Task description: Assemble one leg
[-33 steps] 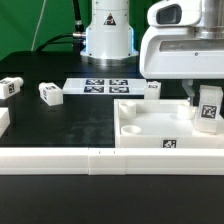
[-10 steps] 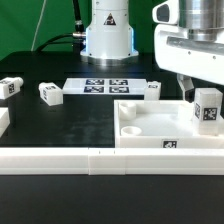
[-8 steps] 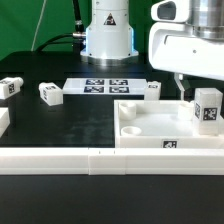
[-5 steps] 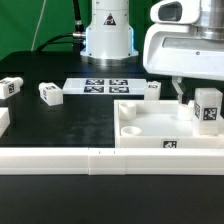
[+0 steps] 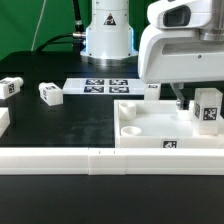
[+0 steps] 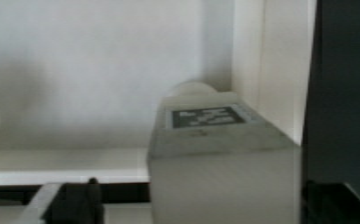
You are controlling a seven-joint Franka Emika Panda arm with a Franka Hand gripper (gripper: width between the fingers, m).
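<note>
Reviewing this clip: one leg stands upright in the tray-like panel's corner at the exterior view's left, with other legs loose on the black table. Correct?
Not quite. The upright leg stands in the panel's corner at the exterior view's right, beside the tool. Other legs, such as one, do lie loose on the table.

My scene was evenly and brightly lit, white parts nearly glaring against the black table point(image 5: 60, 120). My wrist view was soft and blurred, with faint shadows.

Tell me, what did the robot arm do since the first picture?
The gripper let go of the leg and turned a little beside it. The leg now stands alone at the panel's corner. The other legs on the table and the marker board stayed put.
</note>
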